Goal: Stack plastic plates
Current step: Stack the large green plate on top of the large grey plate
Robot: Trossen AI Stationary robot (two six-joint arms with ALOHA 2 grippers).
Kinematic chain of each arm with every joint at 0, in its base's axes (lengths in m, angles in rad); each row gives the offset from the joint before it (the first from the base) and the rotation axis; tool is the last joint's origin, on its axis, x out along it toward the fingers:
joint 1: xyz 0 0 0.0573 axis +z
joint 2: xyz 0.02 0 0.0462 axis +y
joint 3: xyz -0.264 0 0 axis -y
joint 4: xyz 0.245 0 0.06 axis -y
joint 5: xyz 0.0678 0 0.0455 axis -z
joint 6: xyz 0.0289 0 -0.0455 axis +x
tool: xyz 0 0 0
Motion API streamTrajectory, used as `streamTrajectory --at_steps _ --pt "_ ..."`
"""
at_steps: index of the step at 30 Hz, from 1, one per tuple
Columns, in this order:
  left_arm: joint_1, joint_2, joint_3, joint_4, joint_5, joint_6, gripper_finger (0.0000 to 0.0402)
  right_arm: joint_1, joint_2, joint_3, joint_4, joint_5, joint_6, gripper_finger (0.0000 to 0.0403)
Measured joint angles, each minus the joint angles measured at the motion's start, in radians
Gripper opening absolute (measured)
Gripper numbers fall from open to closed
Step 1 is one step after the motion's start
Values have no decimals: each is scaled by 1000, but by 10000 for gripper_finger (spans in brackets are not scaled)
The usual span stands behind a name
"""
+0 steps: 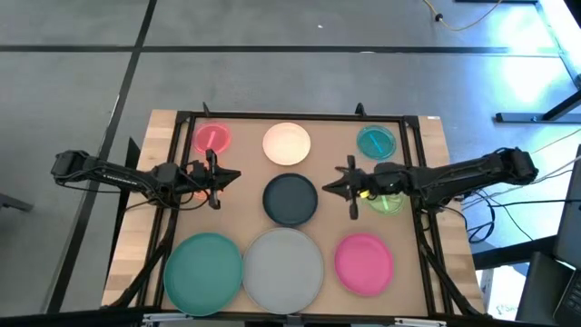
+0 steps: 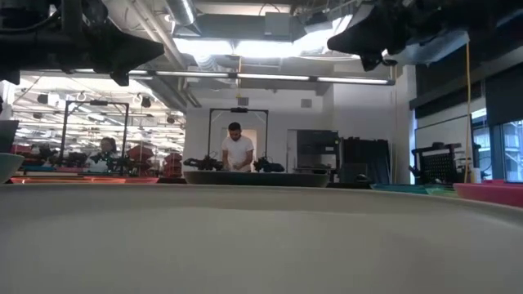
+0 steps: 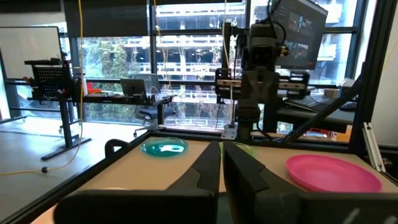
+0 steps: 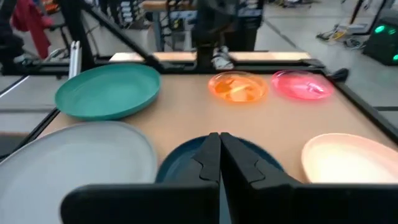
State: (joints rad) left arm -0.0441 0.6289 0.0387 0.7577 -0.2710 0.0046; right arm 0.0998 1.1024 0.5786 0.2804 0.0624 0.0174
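Grey plate (image 2: 245, 237) fills foreground; person (image 2: 238, 149) stands in room behind.

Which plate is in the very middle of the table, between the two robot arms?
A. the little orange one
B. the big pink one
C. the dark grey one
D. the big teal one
C: in the high view the dark grey plate sits mid-table between the left gripper and the right gripper.
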Motion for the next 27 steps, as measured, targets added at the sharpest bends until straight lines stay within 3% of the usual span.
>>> streamTrajectory --at_steps 20,27 --pt "0 0 0 52 -35 -30 11 70 138 31 32 -28 82 5" --pt "0 0 0 50 -32 -71 15 70 140 31 38 23 115 23"
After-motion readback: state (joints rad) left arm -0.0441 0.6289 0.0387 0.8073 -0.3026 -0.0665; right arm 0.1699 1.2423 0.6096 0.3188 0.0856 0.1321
